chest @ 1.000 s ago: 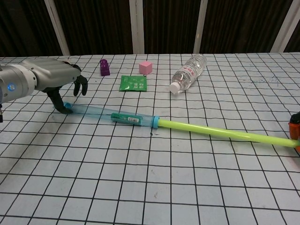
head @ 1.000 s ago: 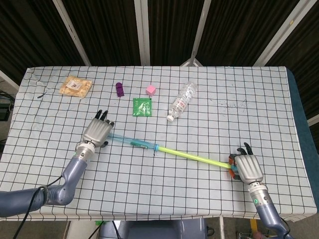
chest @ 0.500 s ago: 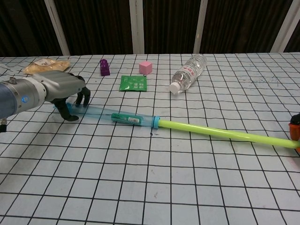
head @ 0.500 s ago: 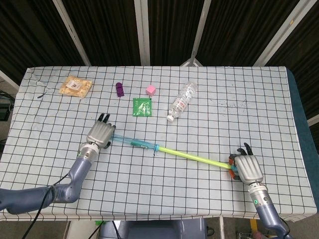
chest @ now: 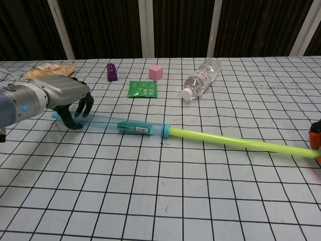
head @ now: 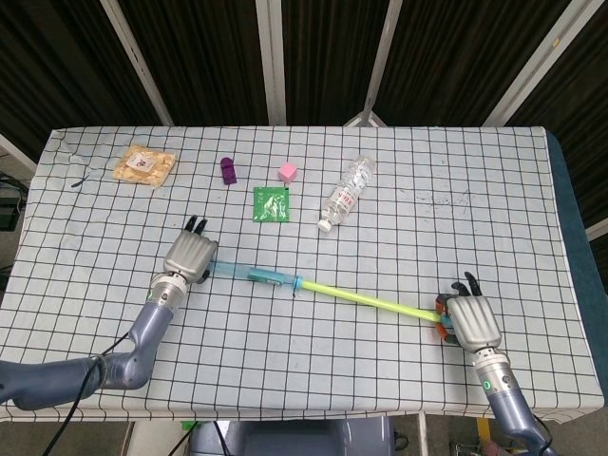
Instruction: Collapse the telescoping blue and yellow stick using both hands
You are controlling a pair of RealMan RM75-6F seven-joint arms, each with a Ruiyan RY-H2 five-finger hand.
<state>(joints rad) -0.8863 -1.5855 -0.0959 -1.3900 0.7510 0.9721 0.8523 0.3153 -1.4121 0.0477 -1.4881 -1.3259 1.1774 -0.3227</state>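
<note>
Stick [head: 313, 286] lay fully extended, 10 to 4 o'clock | left hand [head: 188, 256] had slid over its blue end since a second ago, fingers now curling round | right hand [head: 472, 321] clasped the yellow tip | collapse not begun

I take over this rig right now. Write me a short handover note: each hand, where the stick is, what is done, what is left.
Left hand: curled over the blue end of the stick; a firm grip cannot be confirmed.
Right hand: at the yellow end, on the tip; its grip is hidden.
Stick: lies on the table, fully extended, blue tube left, yellow rod right.
Done: both hands are at the ends.
Left: confirm both grips, then push the ends together until the yellow rod slides into the blue tube.
</note>
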